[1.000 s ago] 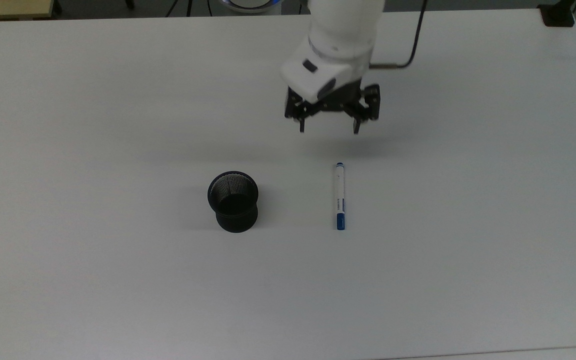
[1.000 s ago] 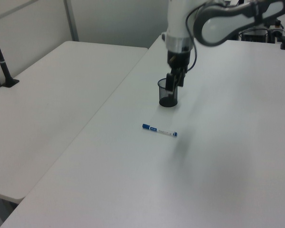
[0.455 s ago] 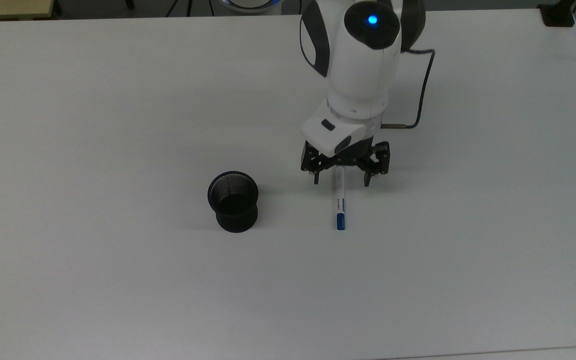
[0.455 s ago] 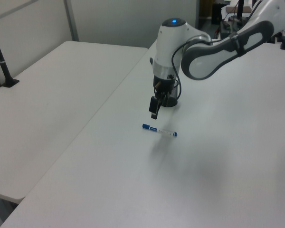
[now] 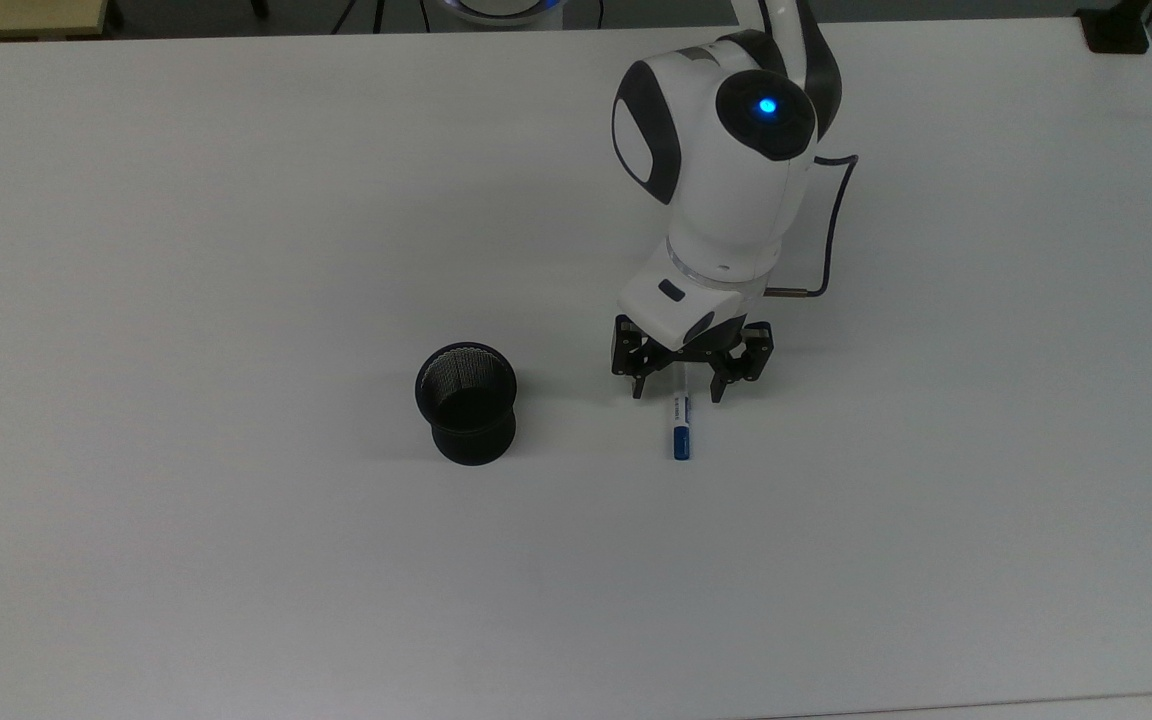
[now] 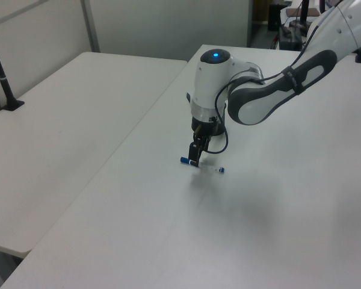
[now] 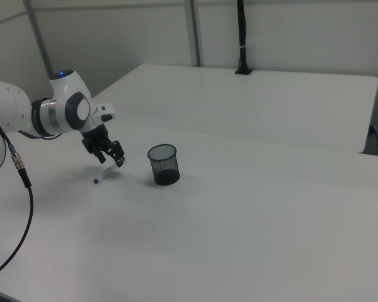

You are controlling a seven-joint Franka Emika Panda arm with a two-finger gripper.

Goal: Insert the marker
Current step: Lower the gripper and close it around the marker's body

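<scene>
Marker point(image 5: 680, 432): flat on worktop point(image 5: 236, 560).
Gripper point(image 5: 677, 393): fingers wide apart, straddling the barrel.
Mesh cup point(image 5: 467, 402): upright, beside marker.

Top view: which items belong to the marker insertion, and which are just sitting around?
Job:
- marker, flat on the table
- black mesh cup, upright
- gripper, open, straddling the marker

Lying about:
- black clamp at the table's far corner
- white table itself

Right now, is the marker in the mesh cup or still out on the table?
Out. The slim white marker with the blue cap lies flat on the white table, beside the black mesh cup, between the open claw's fingers.
</scene>
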